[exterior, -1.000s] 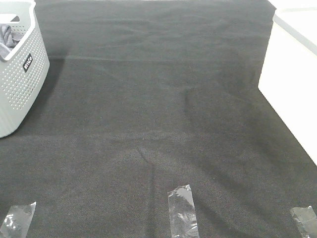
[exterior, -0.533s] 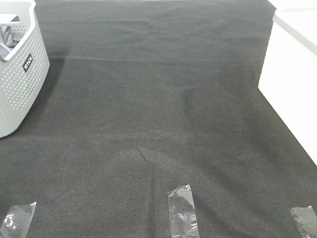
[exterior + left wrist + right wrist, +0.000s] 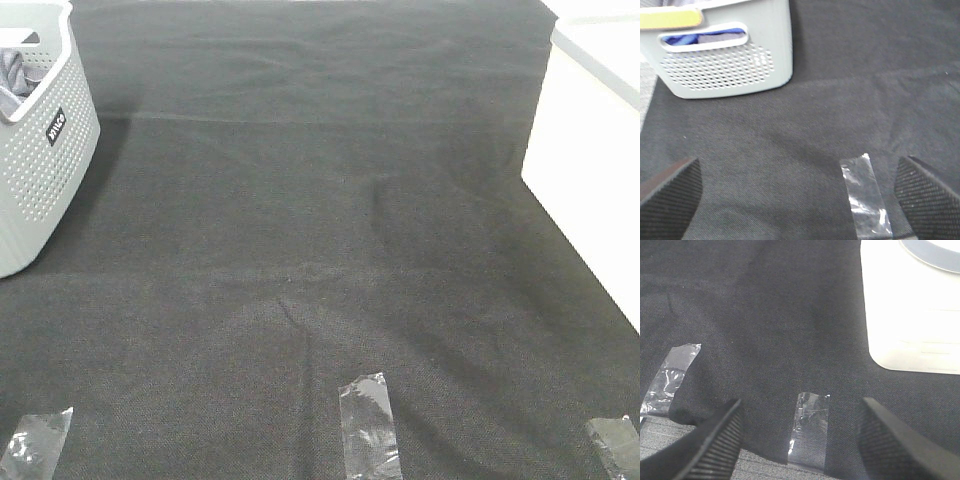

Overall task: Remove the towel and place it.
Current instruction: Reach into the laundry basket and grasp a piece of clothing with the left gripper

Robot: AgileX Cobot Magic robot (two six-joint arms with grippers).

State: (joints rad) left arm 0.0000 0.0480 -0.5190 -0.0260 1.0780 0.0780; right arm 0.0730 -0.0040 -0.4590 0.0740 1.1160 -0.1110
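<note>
A strip of the grey towel [image 3: 12, 75] shows over the rim of the pale perforated basket [image 3: 45, 170], which stands at the far left of the black table cloth. Neither gripper appears in the exterior high view. In the left wrist view my left gripper [image 3: 800, 200] is open and empty above the cloth, well short of the basket [image 3: 725, 70]. Blue fabric [image 3: 685, 38] shows through the basket's handle slot. In the right wrist view my right gripper [image 3: 802, 440] is also open with nothing between its fingers, over the cloth's front edge.
A white box [image 3: 585, 180] stands along the right side of the table. Clear tape strips [image 3: 368, 425] are stuck on the black cloth [image 3: 320, 220] near its front edge. One tape strip [image 3: 865, 200] lies under the left gripper and another tape strip [image 3: 810, 427] under the right.
</note>
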